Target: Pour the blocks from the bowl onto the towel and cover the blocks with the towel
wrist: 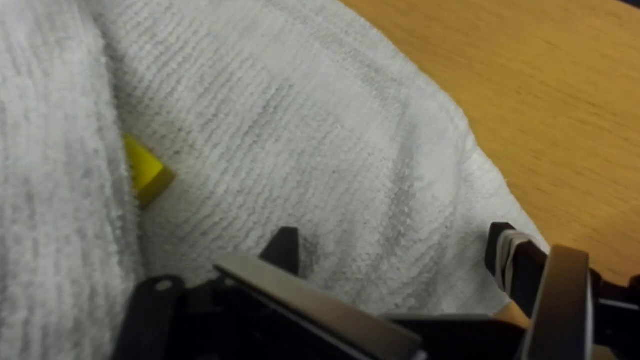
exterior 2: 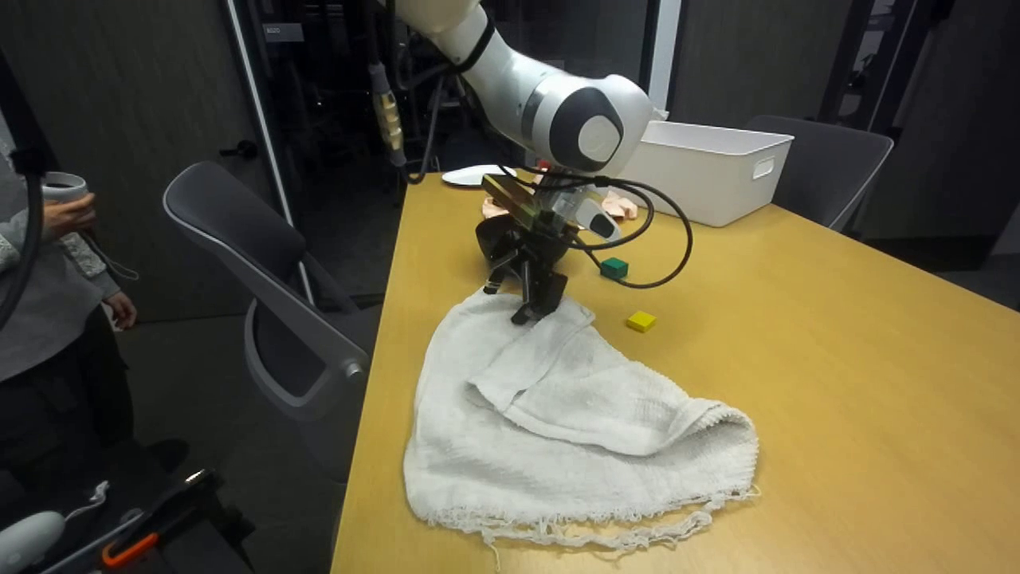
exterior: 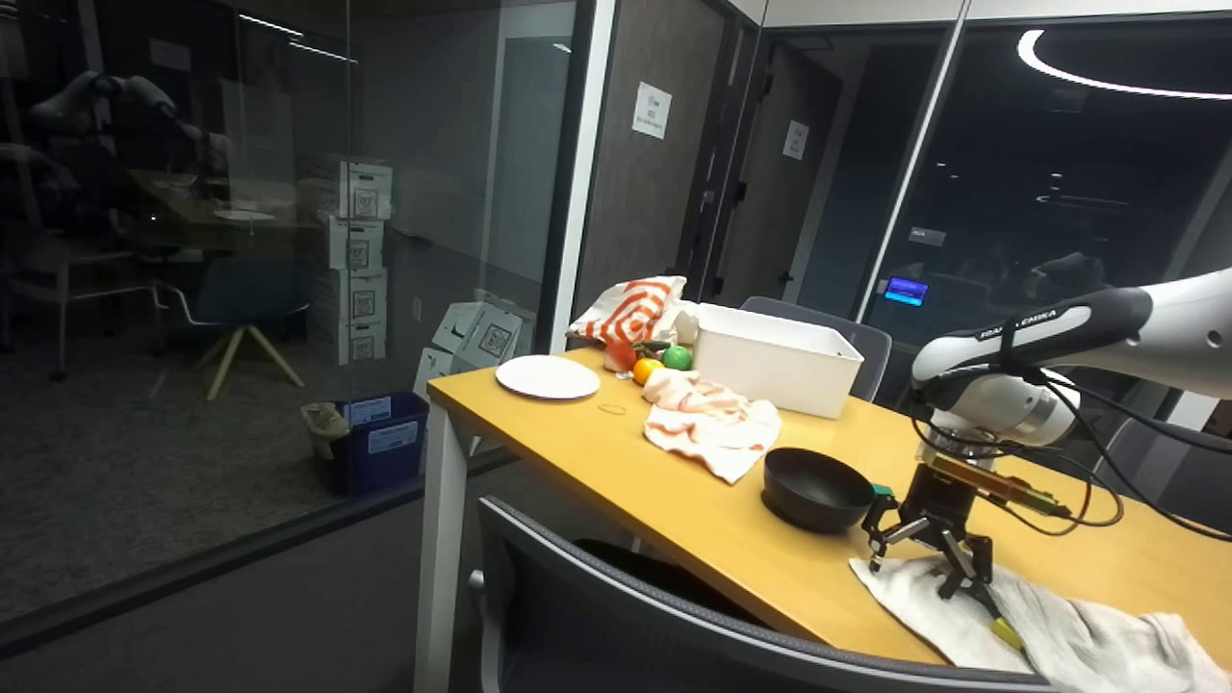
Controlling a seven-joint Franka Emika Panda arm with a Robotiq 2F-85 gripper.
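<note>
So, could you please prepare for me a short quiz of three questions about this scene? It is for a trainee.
1. True or false: the gripper is open.
2. What colour is the block partly hidden under a fold of the towel? (a) green (b) red (c) yellow
3. How many blocks are visible off the towel?

Key:
1. True.
2. (c) yellow.
3. Two: a green block and another yellow block.

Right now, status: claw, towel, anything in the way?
Claw open at towel, nothing gripped. Towel folded, partly covering yellow block. Green block and another yellow block off towel. Bowl nearby, possibly in the way.
</note>
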